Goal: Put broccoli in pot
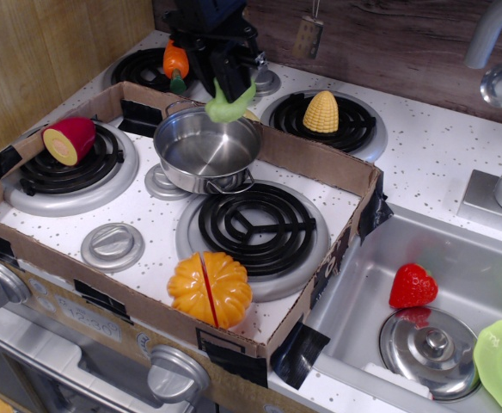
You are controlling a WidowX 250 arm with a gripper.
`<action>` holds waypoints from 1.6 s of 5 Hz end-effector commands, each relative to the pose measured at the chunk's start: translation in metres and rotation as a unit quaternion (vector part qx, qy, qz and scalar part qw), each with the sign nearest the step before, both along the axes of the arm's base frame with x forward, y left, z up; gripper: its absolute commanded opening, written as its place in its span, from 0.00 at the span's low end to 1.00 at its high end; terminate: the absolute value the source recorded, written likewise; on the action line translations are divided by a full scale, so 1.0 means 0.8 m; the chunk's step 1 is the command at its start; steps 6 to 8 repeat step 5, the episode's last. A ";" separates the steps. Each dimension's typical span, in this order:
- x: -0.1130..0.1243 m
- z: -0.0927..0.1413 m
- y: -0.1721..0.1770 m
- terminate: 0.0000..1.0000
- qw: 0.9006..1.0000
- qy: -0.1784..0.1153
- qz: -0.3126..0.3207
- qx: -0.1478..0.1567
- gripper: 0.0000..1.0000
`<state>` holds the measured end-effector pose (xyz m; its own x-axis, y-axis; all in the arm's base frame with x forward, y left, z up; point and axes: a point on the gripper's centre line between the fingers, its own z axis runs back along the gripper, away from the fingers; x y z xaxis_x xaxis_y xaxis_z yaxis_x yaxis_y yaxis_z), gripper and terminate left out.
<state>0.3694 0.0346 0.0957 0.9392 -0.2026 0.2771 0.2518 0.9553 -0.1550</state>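
Note:
The shiny steel pot [206, 153] stands in the middle of the toy stove, inside the cardboard frame. My black gripper [226, 90] hangs over the pot's far rim and is shut on the light yellow-green broccoli [228, 107]. The broccoli hangs just above the back right part of the pot's opening, not touching it. The pot's inside shows nothing in it.
A cardboard frame [320, 168] surrounds the front burners. An orange pumpkin [209, 288] sits at the front, a red-and-yellow cut fruit [68, 140] on the left burner, corn [321, 112] on the back right burner, a carrot [175, 64] at the back. The sink [457, 258] holds a strawberry [412, 286] and a lid [428, 350].

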 end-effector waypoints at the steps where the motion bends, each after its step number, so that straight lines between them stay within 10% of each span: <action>1: 0.007 0.014 -0.002 0.00 1.000 -0.011 -0.003 0.003 1.00; 4: 0.003 0.017 0.000 0.00 1.000 -0.009 0.001 0.017 1.00; 5: 0.003 0.017 0.000 1.00 1.000 -0.009 0.001 0.017 1.00; 8: 0.003 0.017 0.000 1.00 1.000 -0.009 0.001 0.017 1.00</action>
